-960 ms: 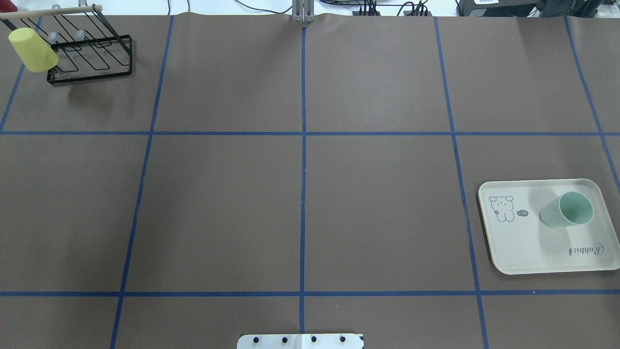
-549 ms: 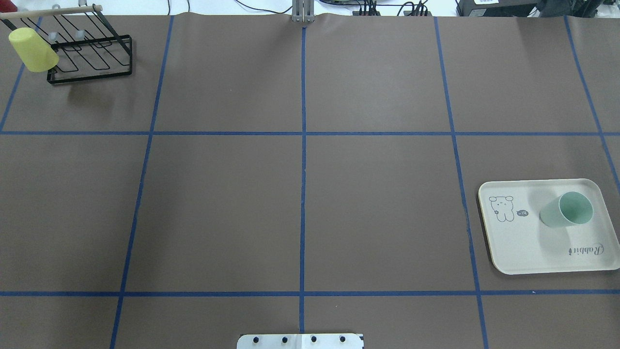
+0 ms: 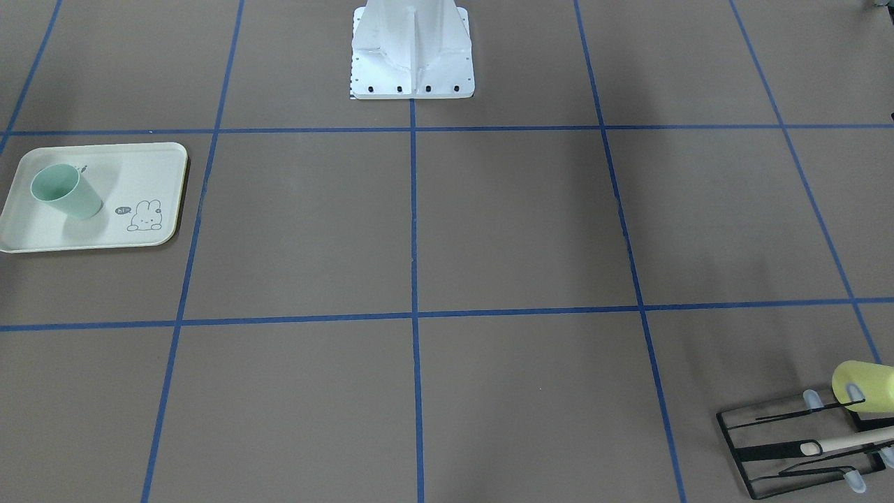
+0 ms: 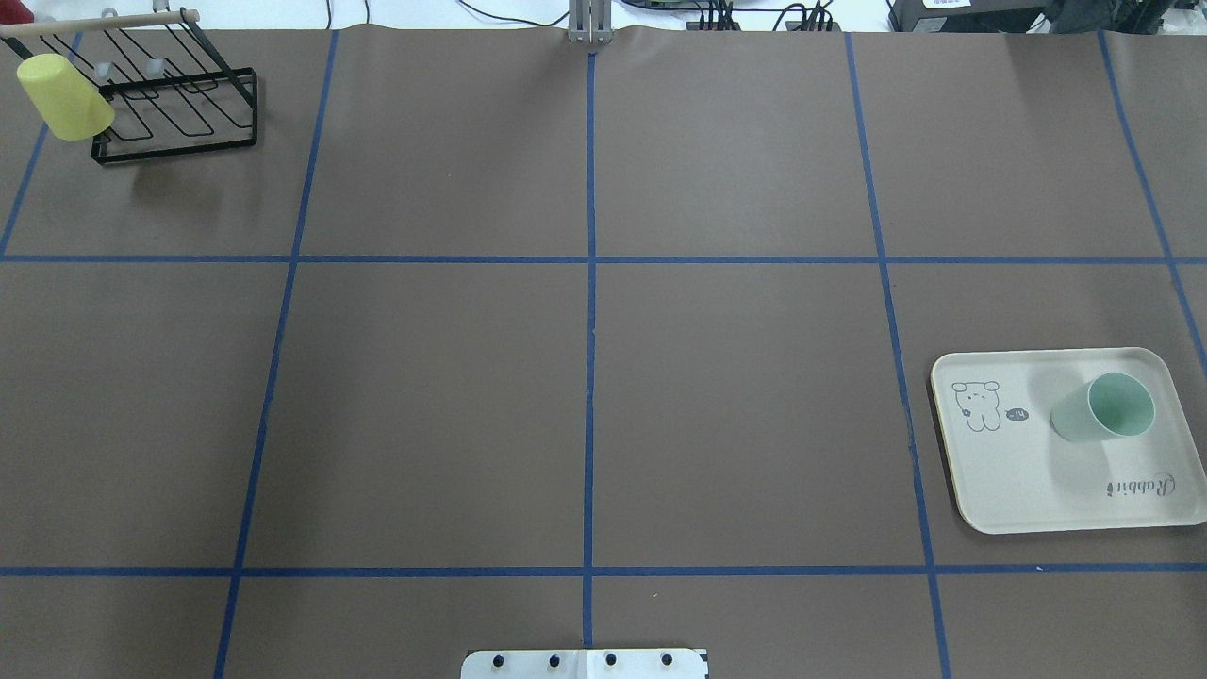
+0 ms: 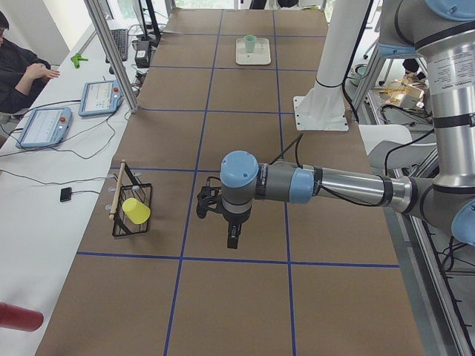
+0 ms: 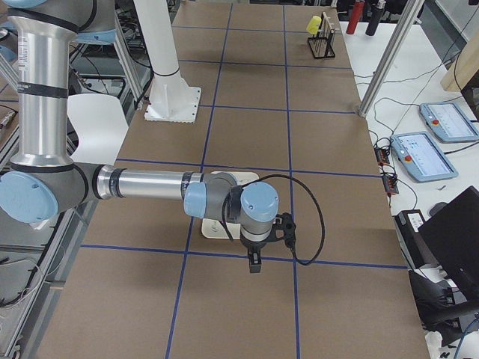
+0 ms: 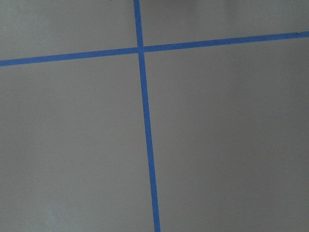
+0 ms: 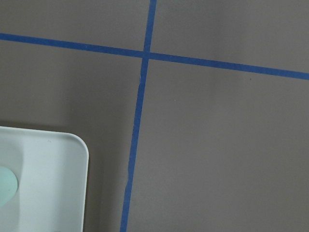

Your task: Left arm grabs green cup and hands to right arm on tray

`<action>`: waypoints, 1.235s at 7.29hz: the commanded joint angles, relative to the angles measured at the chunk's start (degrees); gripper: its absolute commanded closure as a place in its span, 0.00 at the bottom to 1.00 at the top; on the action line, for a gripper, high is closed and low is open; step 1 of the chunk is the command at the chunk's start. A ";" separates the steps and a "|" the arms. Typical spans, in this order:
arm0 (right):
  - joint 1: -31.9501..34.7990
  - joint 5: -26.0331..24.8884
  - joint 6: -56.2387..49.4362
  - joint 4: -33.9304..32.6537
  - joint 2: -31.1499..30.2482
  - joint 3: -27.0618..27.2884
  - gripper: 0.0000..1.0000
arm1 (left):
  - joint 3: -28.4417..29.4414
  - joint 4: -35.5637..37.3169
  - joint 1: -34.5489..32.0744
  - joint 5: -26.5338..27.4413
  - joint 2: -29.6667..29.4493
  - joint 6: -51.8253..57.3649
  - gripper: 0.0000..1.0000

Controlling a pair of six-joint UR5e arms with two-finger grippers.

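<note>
The green cup stands upright on the tray, just beside the right gripper and well apart from the left gripper, seemingly already delivered, so both hang clear above the table, jaw spacing impossible to tell.

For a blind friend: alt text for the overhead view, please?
A green cup stands on a cream tray at the right of a brown table; a yellow cup hangs on a black rack, far left.

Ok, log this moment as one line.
green cup: upright on tray; yellow cup: on wire rack; left gripper: aloft, empty; right gripper: aloft, empty
</note>
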 commanded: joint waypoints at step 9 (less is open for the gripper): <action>-0.12 2.80 0.50 0.06 0.68 -0.01 0.00 | 13.54 -0.42 -1.10 3.21 -13.09 -0.22 0.00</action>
